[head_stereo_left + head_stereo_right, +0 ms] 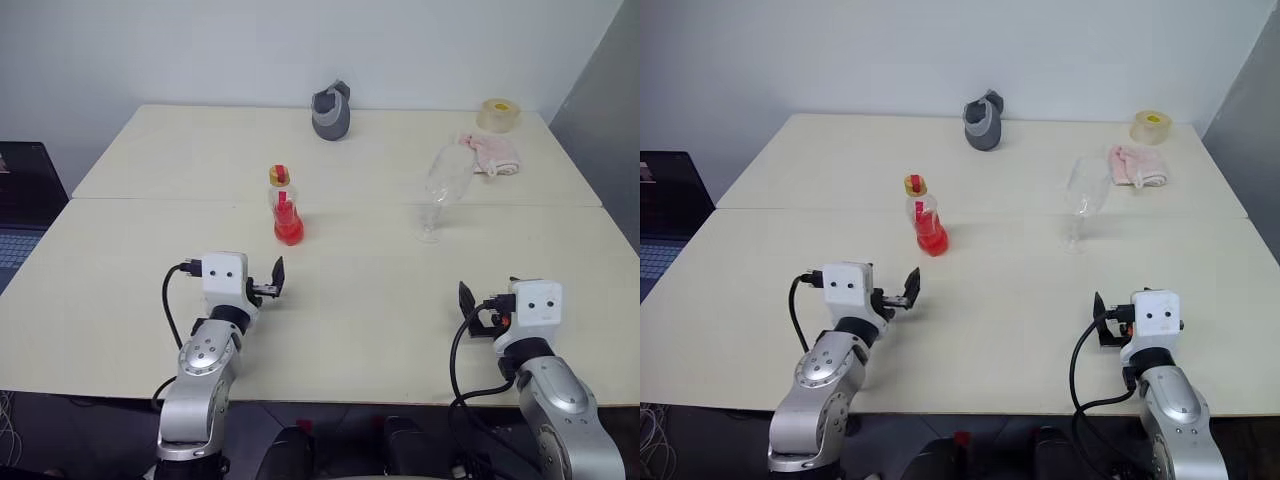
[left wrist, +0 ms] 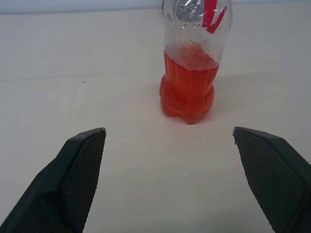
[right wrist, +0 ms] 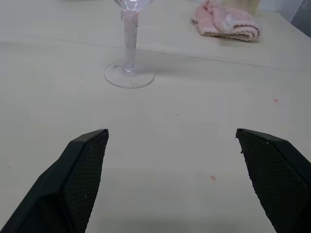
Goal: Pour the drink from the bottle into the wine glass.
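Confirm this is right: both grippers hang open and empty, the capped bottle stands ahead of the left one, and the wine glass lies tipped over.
Wrong on the wine glass: the right wrist view shows it upright on its foot. The rest holds: left gripper, right gripper, bottle.

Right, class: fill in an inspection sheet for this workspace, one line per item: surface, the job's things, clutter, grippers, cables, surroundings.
Surface: pale beige table, seam across it, small red specks near the right gripper.
Job's things: small clear plastic bottle, yellow-orange cap on, upright, part-filled with red-orange drink; clear stemmed wine glass upright, empty.
Clutter: grey cup-like object, pink cloth, tape roll at far edge.
Grippers: left gripper and right gripper open, holding nothing.
Cables: black cable on each wrist.
Surroundings: white wall; laptop left.
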